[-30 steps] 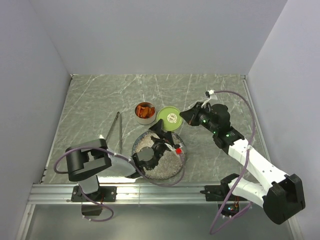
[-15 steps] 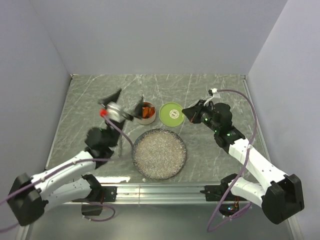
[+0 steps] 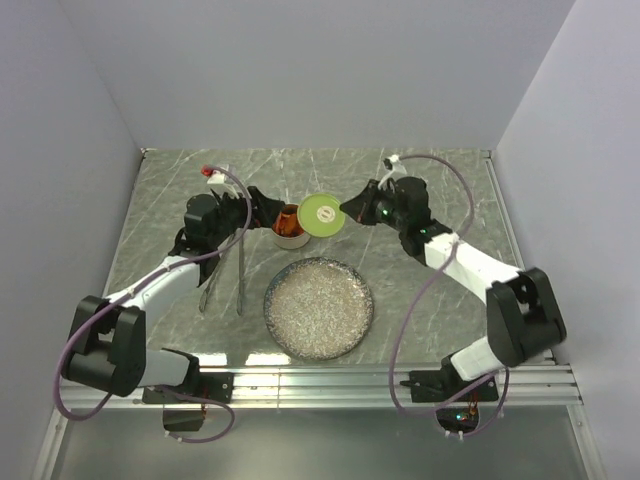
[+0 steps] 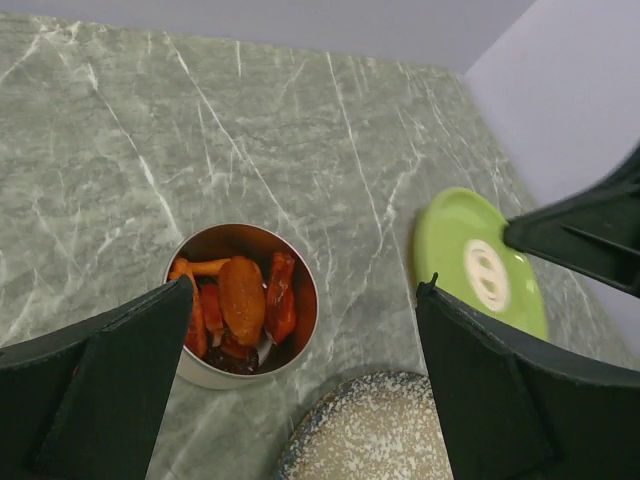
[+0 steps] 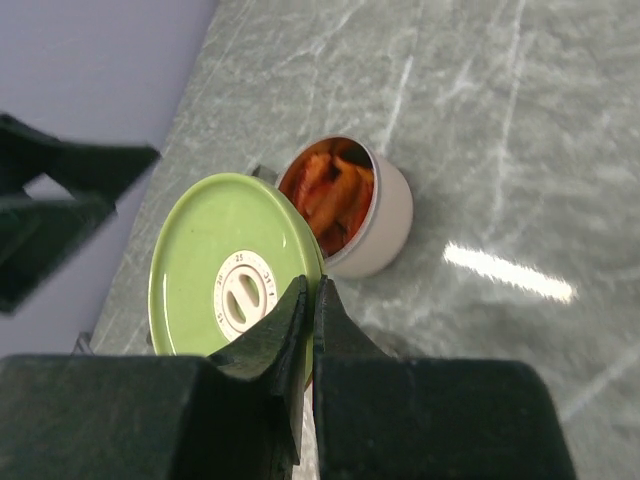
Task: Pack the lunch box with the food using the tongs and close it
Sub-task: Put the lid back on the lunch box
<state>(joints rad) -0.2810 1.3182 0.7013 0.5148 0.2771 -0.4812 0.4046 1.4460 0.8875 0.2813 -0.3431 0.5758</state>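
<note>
The lunch box (image 3: 289, 231) is a small steel tin holding the orange-red and brown food (image 4: 240, 298). My right gripper (image 3: 349, 209) is shut on the edge of the lime-green lid (image 3: 321, 215) and holds it tilted, off the table, just right of the tin and over its rim. In the right wrist view the fingertips (image 5: 312, 290) pinch the lid (image 5: 215, 265) beside the tin (image 5: 388, 222). My left gripper (image 3: 264, 209) stands open just left of the tin, its jaws wide with nothing between them (image 4: 305, 288). The tongs (image 3: 240, 272) lie on the table to the left.
The speckled grey plate (image 3: 318, 307) sits in front of the tin, near the table's front edge. Its rim (image 4: 300, 450) shows under my left gripper. Grey walls close in the table on the left, back and right.
My left arm swung from over the plate to the left side of the tin and opened fully. My right gripper carried the lid back and left toward the tin.
</note>
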